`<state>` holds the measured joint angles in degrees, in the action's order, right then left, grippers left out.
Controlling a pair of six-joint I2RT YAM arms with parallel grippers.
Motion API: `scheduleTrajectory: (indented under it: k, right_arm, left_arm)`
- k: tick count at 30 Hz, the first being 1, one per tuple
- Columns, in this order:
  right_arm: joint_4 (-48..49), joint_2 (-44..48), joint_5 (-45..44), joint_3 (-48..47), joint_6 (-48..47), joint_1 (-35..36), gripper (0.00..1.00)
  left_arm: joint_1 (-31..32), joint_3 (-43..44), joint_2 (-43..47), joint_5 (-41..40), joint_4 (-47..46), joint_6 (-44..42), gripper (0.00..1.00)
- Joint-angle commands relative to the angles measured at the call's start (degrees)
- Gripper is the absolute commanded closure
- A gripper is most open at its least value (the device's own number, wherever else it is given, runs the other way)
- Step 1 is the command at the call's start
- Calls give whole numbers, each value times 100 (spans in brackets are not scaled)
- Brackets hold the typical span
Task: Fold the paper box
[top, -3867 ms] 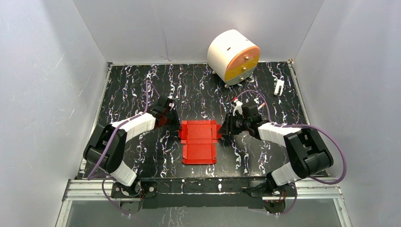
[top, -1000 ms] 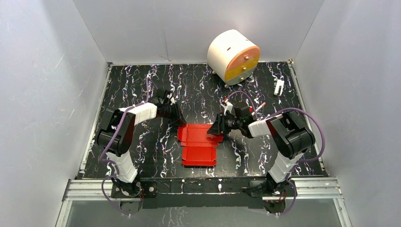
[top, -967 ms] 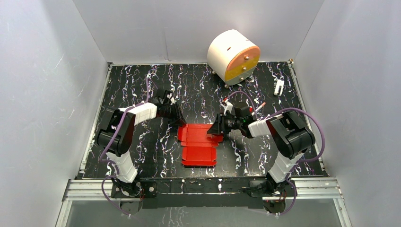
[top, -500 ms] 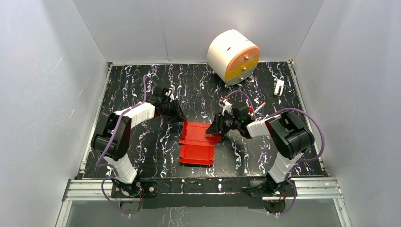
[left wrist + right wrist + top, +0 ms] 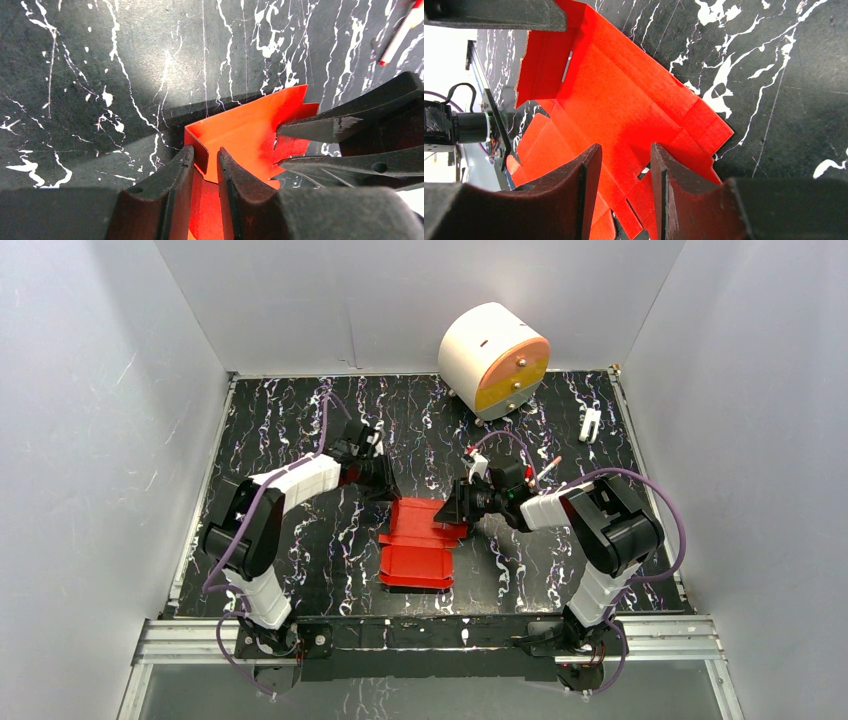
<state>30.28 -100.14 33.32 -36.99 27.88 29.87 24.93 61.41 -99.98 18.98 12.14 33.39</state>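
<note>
The paper box (image 5: 418,540) is a bright red creased card sheet lying mid-table, its far part lifted off the surface. My left gripper (image 5: 388,490) is at the sheet's far left corner. In the left wrist view its jaws (image 5: 205,155) are nearly closed around an upright corner flap (image 5: 197,152) of the paper box (image 5: 245,130). My right gripper (image 5: 456,508) is at the sheet's right side. In the right wrist view its jaws (image 5: 624,150) stand apart over the red sheet (image 5: 624,95), gripping nothing. Its dark fingers (image 5: 340,125) show in the left wrist view.
A large white-and-orange drum (image 5: 494,360) stands at the back. A small white clip (image 5: 590,423) lies at the back right. A red-capped white pen (image 5: 397,37) lies behind the right gripper. White walls enclose the black marbled table (image 5: 280,420).
The right gripper has moved in over the sheet. The left gripper has moved right and further back with the corner flap, and the sheet's far part has risen and folded.
</note>
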Motion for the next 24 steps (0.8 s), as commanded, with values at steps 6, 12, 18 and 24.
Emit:
scheduleTrajectory:
  k: [6,12,18,24]
  right_arm:
    - [-669,-296,-678,-49,-274,88,50]
    - [-833,-346,-791,-139,-291,137,50]
    - [-912,-338,-845,-193,-304,164,50]
    - [-1136,-21,-845,-356,-451,160,48]
  left_arm:
    - [864,841,-171,-1787,1173,-820,80]
    - [1273,1224,-423,-2769,1557,-1024,83]
    - [1691,1629,-742,-3397,1873,-1242,83]
    - [1708,1639,-495,-3640,1950,-1193,79]
